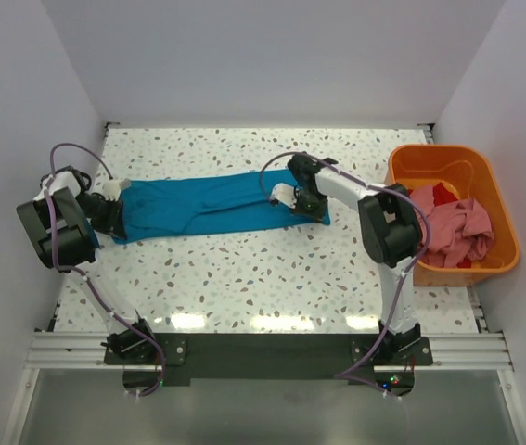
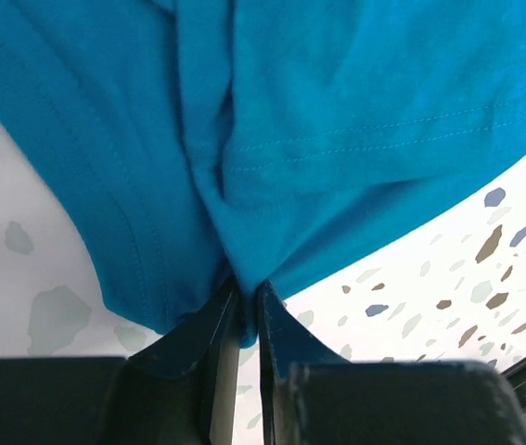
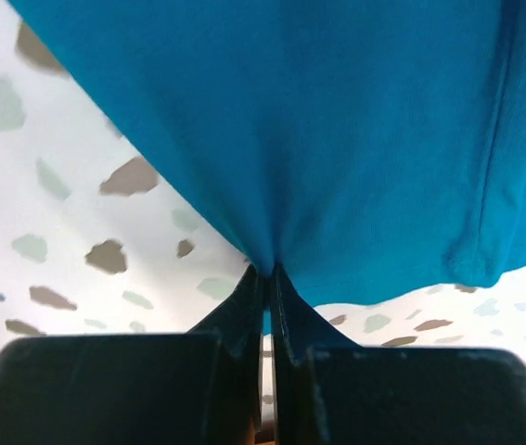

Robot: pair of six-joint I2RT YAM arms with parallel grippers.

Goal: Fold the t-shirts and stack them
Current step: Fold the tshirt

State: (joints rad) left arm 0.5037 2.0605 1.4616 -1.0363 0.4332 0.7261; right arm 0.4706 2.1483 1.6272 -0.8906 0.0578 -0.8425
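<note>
The teal-blue t-shirt [image 1: 209, 206] lies stretched in a long band across the back half of the table. My left gripper [image 1: 114, 221] is shut on its left end; in the left wrist view the cloth [image 2: 318, 120] is pinched between the fingers [image 2: 245, 295]. My right gripper [image 1: 307, 206] is shut on its right end; the right wrist view shows the cloth [image 3: 337, 120] bunched into the closed fingers [image 3: 267, 276]. A pink t-shirt [image 1: 453, 232] and a red one [image 1: 444, 194] lie crumpled in the orange tub.
The orange plastic tub [image 1: 504, 199] stands at the table's right edge. White walls close in the back and sides. Speckled tabletop [image 1: 263, 278] stretches in front of the shirt.
</note>
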